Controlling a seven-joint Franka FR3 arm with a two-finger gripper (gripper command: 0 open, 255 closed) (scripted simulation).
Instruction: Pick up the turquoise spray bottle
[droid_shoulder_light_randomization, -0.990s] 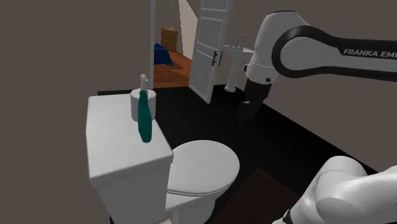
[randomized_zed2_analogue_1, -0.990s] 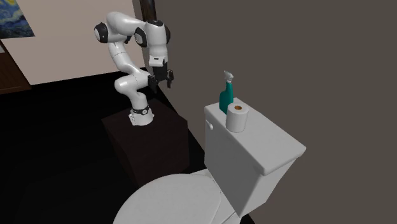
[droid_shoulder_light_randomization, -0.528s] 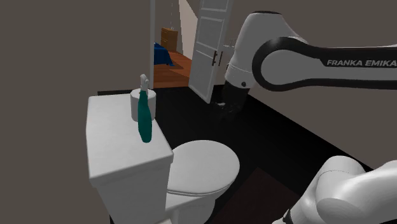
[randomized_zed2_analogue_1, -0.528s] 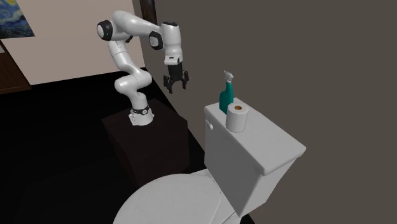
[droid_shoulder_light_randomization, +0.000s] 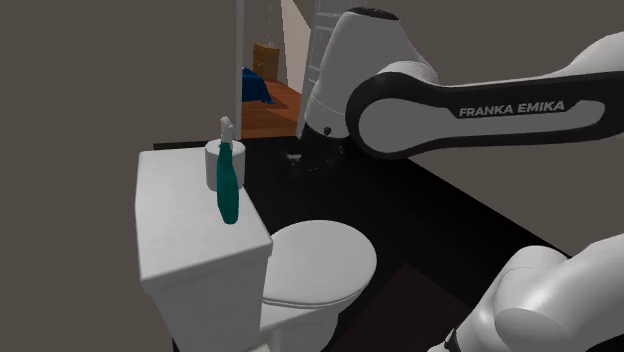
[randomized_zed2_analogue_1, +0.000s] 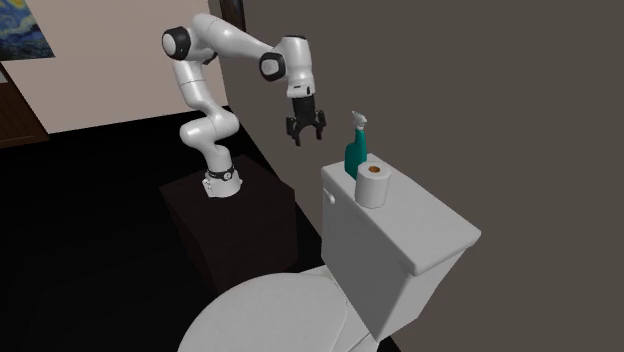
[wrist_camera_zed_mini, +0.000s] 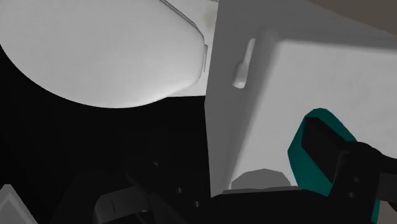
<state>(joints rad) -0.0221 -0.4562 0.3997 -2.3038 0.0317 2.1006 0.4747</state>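
Note:
The turquoise spray bottle (droid_shoulder_light_randomization: 229, 188) with a white trigger head stands upright on the white toilet tank (droid_shoulder_light_randomization: 180, 225), next to a toilet paper roll (droid_shoulder_light_randomization: 212, 166). In the second exterior view the bottle (randomized_zed2_analogue_1: 355, 152) is at the tank's (randomized_zed2_analogue_1: 410, 235) far end, behind the roll (randomized_zed2_analogue_1: 374, 186). My gripper (randomized_zed2_analogue_1: 307, 137) hangs open in the air to the left of the bottle, about level with it and apart from it. In the wrist view one finger (wrist_camera_zed_mini: 326, 147) overlaps the turquoise bottle (wrist_camera_zed_mini: 304, 156) without clasping it. From the shoulder view the gripper (droid_shoulder_light_randomization: 303, 160) is a dark shape over the black floor.
The toilet's shut lid (droid_shoulder_light_randomization: 322, 262) lies below the tank. The flush handle (wrist_camera_zed_mini: 243, 65) is on the tank's front. A grey wall (randomized_zed2_analogue_1: 480, 90) rises behind the tank. My stand (randomized_zed2_analogue_1: 235, 215) is on the black floor. Beyond the tank, a doorway (droid_shoulder_light_randomization: 268, 100) opens on a wood floor.
The arm has swung toward the toilet tank. My gripper moved to the second exterior view's right, closing on the bottle, with its fingers still apart.

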